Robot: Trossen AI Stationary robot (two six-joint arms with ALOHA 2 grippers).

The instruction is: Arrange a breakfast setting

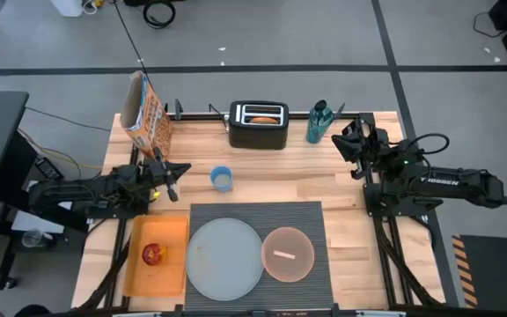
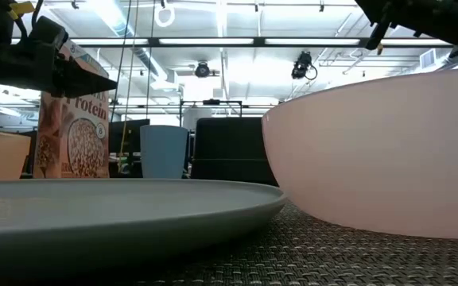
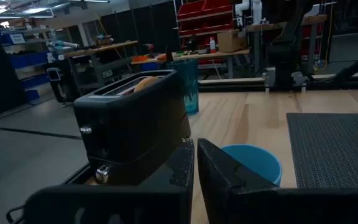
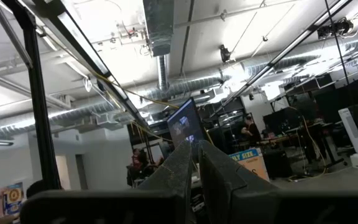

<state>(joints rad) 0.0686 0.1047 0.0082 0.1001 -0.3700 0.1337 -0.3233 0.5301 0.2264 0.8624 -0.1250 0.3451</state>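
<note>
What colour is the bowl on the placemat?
Pink; the bowl shows best in the high view.

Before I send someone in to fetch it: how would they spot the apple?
Find the dark placemat at the table's near edge; left of it lies an orange tray. The red apple sits alone in that tray, the only red, round fruit on the table.

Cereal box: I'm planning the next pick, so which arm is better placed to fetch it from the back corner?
Left. The cereal box stands at the table's far left, just beyond the left hand, which is shut and empty. The right hand waits across the table near the far right corner.
</note>
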